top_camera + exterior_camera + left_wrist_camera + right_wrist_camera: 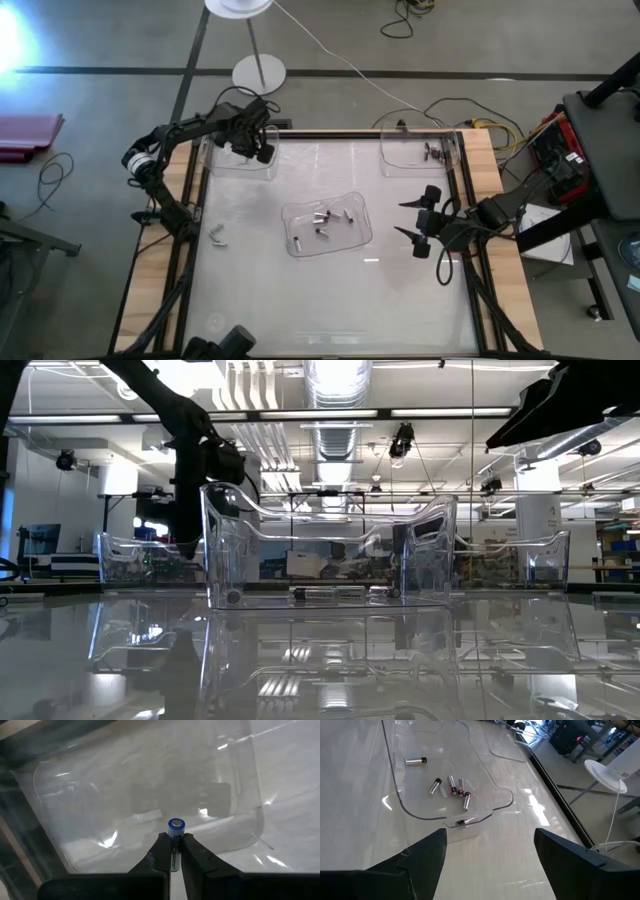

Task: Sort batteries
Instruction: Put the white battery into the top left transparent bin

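Left gripper (171, 851) over the clear tray at the table's far left corner (243, 160), fingers (159, 854) clamped on one battery (175, 831) held upright, blue-ringed end up, above the tray's bare floor; tray wall just beyond the fingertips, rounded corner off to one side. Right gripper (417, 220) low over the table's right side, near the wooden edge rail (486, 190), jaws spread wide, nothing between them; bare glossy table surface (330, 290) between it and the middle tray. Middle tray (327, 223) at table centre, several batteries (322, 217) lying loose on its floor, apart from its walls; in the right wrist view a cluster of them (454, 786) near the tray's scalloped rim and one more (415, 760) set apart. Far right tray (418, 152) against the back edge, a few batteries (434, 152) bunched near its right wall. Two stray batteries (217, 235) on the table near the left rail, outside any tray; wide open stretch of tabletop toward the near edge.
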Robot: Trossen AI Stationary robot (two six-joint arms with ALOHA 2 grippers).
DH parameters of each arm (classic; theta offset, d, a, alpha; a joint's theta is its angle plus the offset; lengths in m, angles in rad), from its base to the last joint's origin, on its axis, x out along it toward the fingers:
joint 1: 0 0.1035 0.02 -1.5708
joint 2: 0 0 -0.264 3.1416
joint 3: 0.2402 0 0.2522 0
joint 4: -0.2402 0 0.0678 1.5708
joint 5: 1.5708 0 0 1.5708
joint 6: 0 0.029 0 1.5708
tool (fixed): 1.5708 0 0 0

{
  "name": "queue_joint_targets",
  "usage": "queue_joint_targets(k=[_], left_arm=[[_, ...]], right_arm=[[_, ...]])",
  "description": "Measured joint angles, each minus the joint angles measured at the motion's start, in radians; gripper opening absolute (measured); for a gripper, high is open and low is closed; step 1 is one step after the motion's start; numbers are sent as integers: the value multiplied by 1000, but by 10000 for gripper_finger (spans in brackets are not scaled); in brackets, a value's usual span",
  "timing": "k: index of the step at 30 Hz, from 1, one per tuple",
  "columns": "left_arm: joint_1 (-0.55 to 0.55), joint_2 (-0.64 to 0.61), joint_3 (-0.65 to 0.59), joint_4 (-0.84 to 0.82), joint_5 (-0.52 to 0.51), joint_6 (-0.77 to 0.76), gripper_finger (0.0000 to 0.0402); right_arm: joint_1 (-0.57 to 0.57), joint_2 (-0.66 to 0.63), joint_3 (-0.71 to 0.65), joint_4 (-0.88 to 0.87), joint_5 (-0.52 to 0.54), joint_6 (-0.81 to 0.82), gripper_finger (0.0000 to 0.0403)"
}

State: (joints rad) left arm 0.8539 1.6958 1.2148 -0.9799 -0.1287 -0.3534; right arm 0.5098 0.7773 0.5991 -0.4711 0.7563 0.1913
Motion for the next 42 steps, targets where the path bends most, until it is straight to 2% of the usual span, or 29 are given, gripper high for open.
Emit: queue_joint_targets(k=[6,17,31,35,42], left_arm=[[21,16,0,-16,6,-61,5],[125,158,-1,-6,10,-127,6],[129,217,2,40,13,-123,10],[129,209,0,43,-1,-119,35],[124,183,-1,51,-11,-88,116]], right_arm=[[0,0,-4,-5,0,-11,293],[0,0,-22,-6,-35,26,283],[0,0,-28,-6,-57,47,306],[0,0,-28,-3,-57,47,306],[0,0,-28,6,-57,46,309]])
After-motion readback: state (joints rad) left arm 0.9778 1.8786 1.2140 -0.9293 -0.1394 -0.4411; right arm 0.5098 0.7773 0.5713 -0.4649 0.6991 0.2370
